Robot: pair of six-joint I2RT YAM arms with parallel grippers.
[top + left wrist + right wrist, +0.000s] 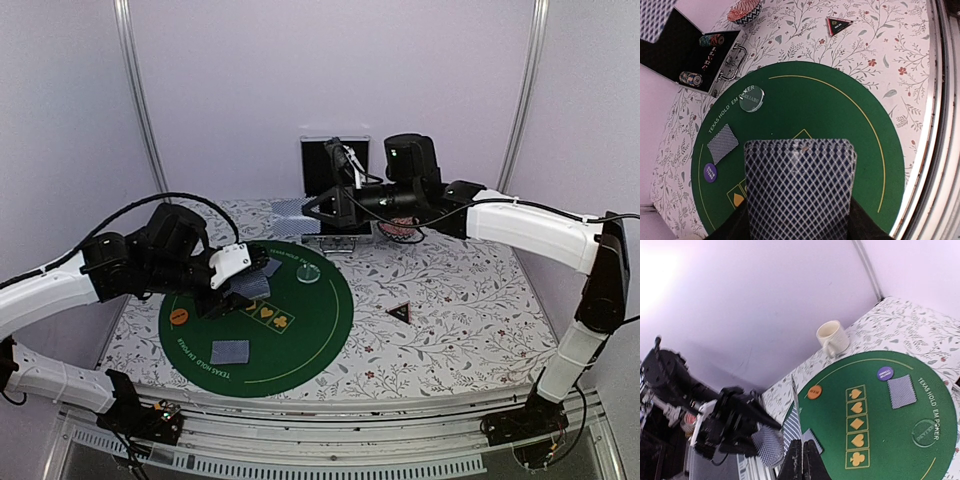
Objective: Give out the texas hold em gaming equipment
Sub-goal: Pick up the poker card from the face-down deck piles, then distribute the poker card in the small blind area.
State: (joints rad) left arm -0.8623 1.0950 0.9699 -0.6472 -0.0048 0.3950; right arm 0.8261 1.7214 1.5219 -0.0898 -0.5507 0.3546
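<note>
Left gripper (800, 231) is clamped on the card deck (800, 185) over the green mat (320, 330) (two separate cards lie on it). Right gripper (308, 208) is pinched tight on a single card (288, 210), held up near the table's far edge.

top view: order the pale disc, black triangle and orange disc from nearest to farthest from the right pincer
From the right pincer:
1. pale disc, far side of mat
2. black triangle, right of mat
3. orange disc, mat's left edge
</note>
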